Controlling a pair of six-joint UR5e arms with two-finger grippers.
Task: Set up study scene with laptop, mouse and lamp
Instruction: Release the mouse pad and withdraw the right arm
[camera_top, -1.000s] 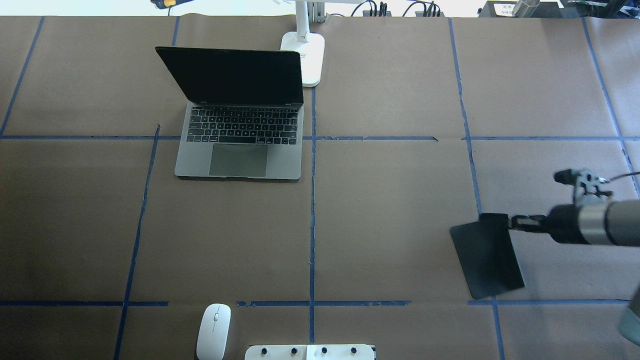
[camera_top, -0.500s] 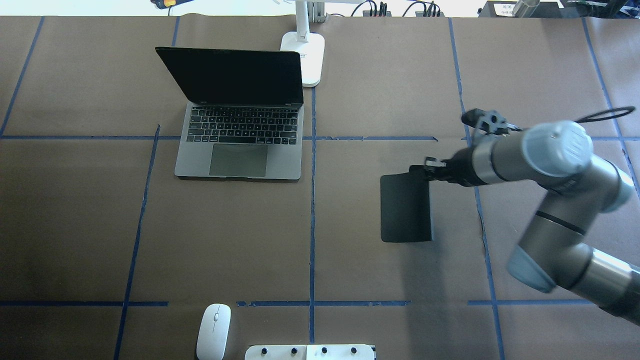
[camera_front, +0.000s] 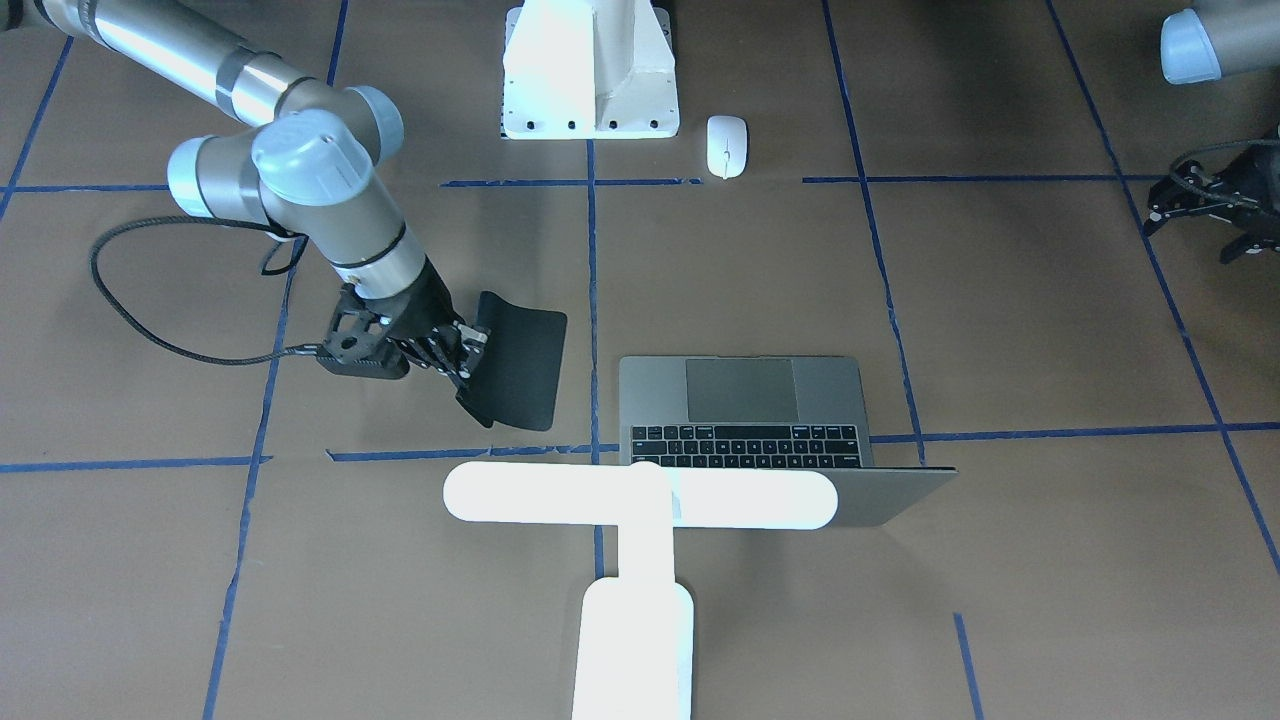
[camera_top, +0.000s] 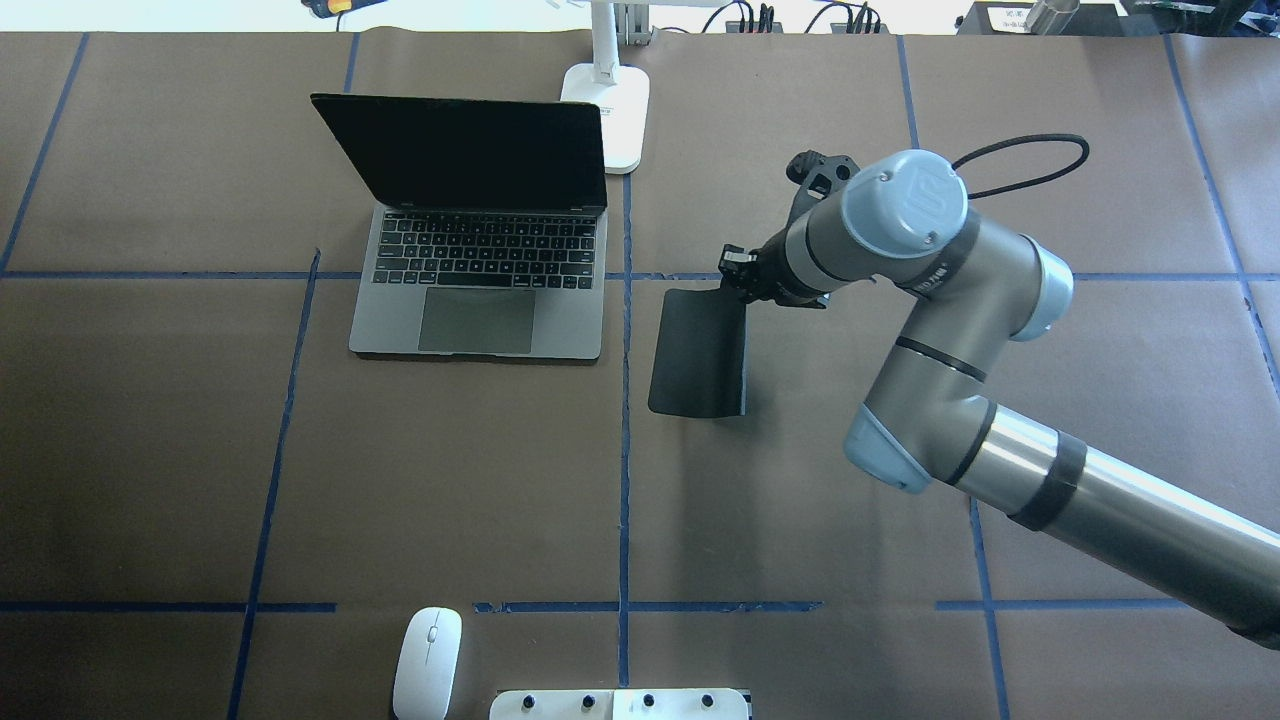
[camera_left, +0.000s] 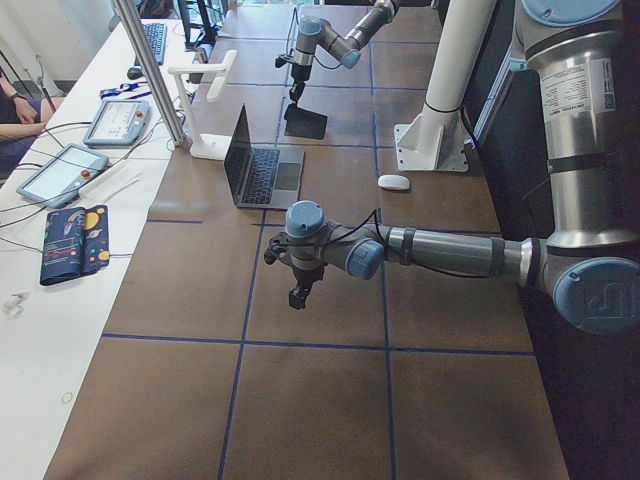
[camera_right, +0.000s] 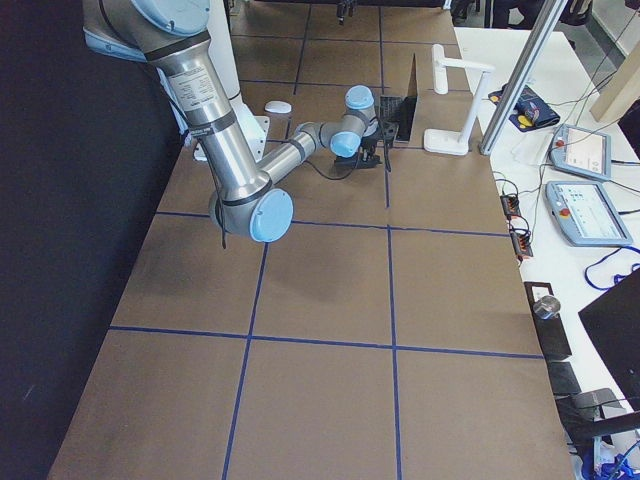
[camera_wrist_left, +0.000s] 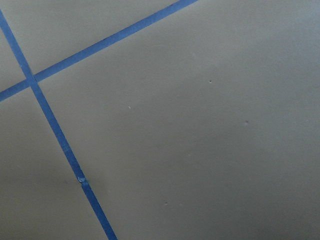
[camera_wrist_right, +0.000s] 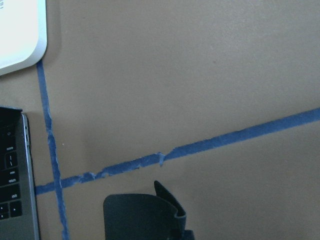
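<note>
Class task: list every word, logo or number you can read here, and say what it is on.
"UR": logo on the left arm's blue joint cap.
Laptop key legends: too small to read.
White label on the left arm: too blurred to read.

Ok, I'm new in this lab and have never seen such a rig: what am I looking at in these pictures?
Two robot arms work at a brown table marked with blue tape. Two pictures look down on it, one from behind the robot and one facing it. Two look along it from its ends, and two come from small cameras on the wrists. On the table are an open laptop, a white lamp behind it and a white mouse by the white pedestal. The right tool is shut on one edge of a thin black mat, just right of the laptop. The left tool hangs over bare table, apparently holding nothing.
</note>
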